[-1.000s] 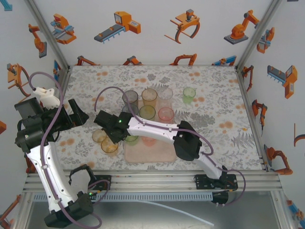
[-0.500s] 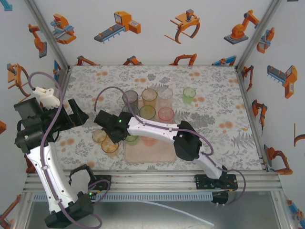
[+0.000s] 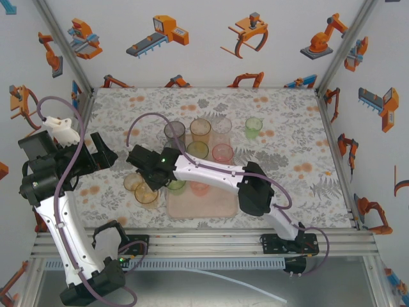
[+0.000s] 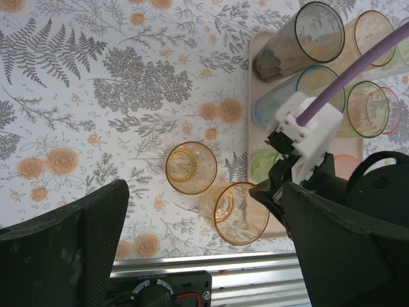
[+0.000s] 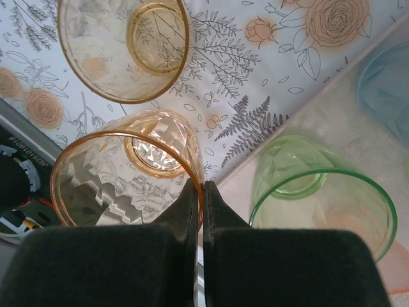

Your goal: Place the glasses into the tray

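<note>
Two amber glasses [image 3: 133, 182] sit on the floral desk [image 3: 287, 128] just left of the pink tray [image 3: 204, 206] in the top view. The tray carries other glasses [image 3: 174, 131], and the left gripper [image 3: 107, 152] gapes empty at left. The left wrist view shows thin, translucent, rigid tumblers [image 4: 190, 167], likely light and slippery. At the right wrist, the right gripper [image 5: 199, 192] pinches the lower amber glass [image 5: 96, 185] by its rim wall.

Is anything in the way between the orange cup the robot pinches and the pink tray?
Yes. A green glass stands on the tray, at its edge, right beside the pinched amber glass; the bare tray nearer the robot looks free.
</note>
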